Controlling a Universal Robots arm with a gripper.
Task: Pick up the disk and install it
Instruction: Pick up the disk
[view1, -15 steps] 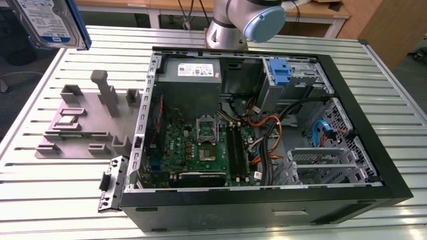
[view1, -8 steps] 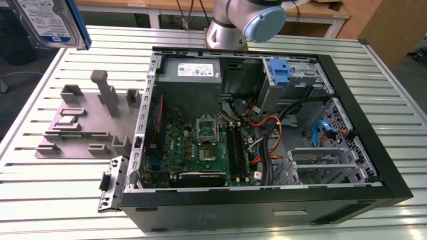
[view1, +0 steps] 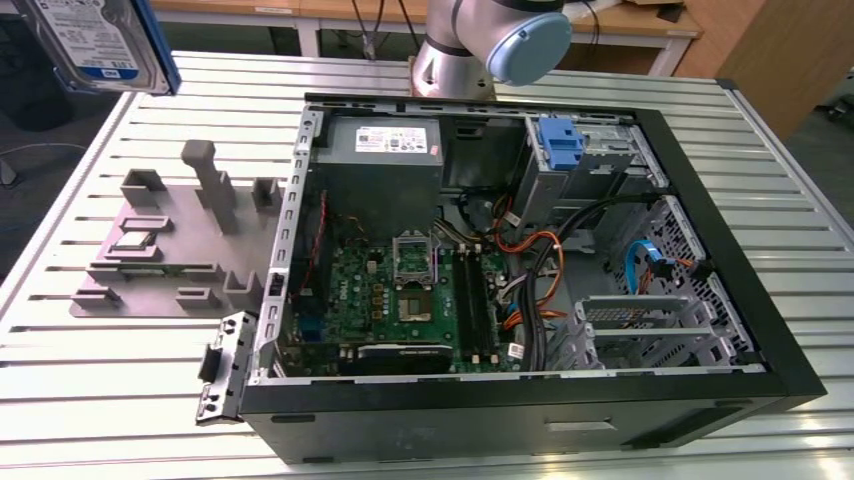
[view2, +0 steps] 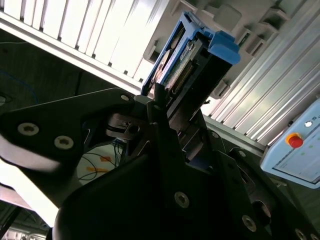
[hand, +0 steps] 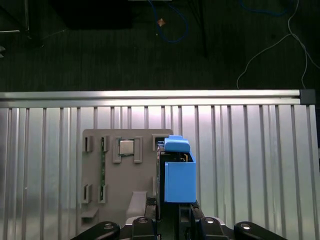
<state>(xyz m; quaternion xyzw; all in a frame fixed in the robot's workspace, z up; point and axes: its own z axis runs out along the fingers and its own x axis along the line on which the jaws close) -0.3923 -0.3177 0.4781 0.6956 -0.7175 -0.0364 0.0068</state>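
Observation:
The disk, silver with a white-and-blue label and a blue carrier frame, hangs high above the table at the exterior view's upper left, clear of the open computer case. In the first wrist view the disk stands edge-on between the fingers of my gripper, above the grey fixture. In the second wrist view the disk sticks out past the black gripper, which is shut on it.
The grey fixture on the slatted table carries a small square chip and a green strip. A bare blue bracket sits in the case's drive bay. The arm's base stands behind the case. A pendant with a red button lies nearby.

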